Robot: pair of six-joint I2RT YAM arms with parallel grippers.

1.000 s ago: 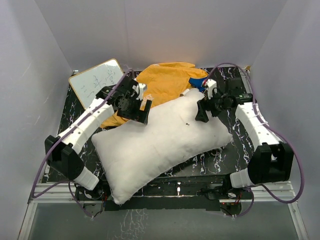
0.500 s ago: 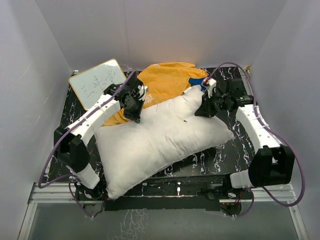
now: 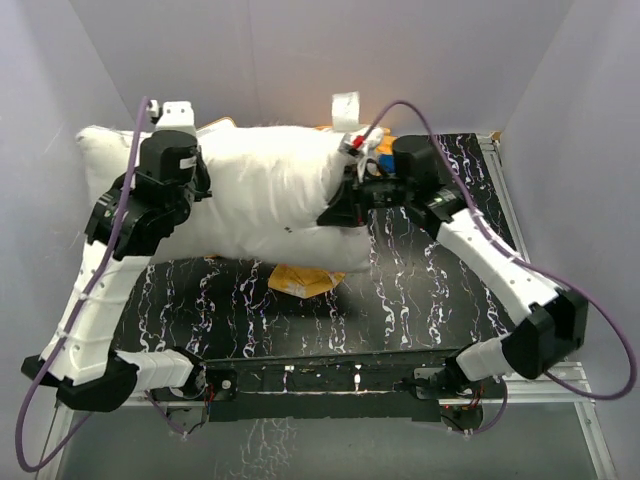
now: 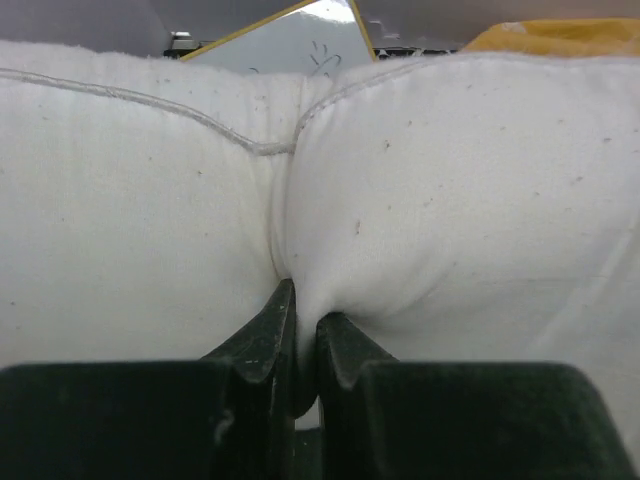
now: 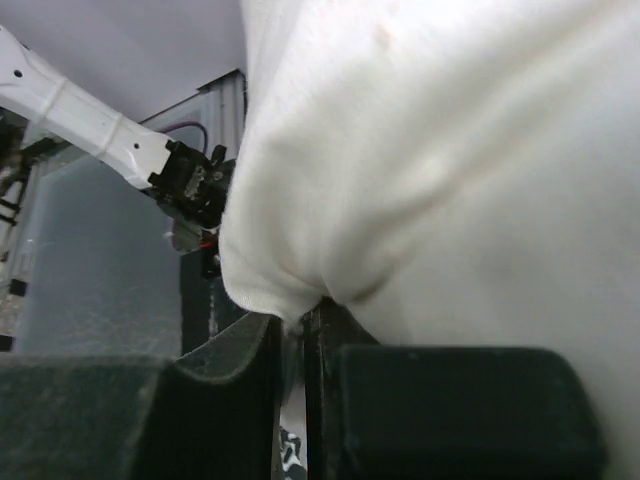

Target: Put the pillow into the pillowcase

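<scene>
The plump white pillow (image 3: 260, 190) hangs lifted above the back of the table, held at both ends. My left gripper (image 3: 198, 187) is shut on a pinch of its fabric; in the left wrist view the gripper (image 4: 300, 330) squeezes a fold of pillow (image 4: 450, 200). My right gripper (image 3: 335, 212) is shut on the pillow's right lower edge, and in the right wrist view the gripper (image 5: 295, 325) clamps a corner of pillow (image 5: 450, 150). Of the pillowcase, an orange patch (image 3: 300, 280) shows below the pillow and an orange edge (image 4: 560, 35) behind it.
The whiteboard (image 4: 300, 40) stands behind the pillow and is hidden but for its top corner in the top view. The black marbled table (image 3: 420, 290) is walled in white on three sides. The left arm (image 5: 100, 130) shows at the left of the right wrist view.
Both grippers have shut on the pillow and raised it off the table toward the back wall. It now covers most of the whiteboard and most of the pillowcase.
</scene>
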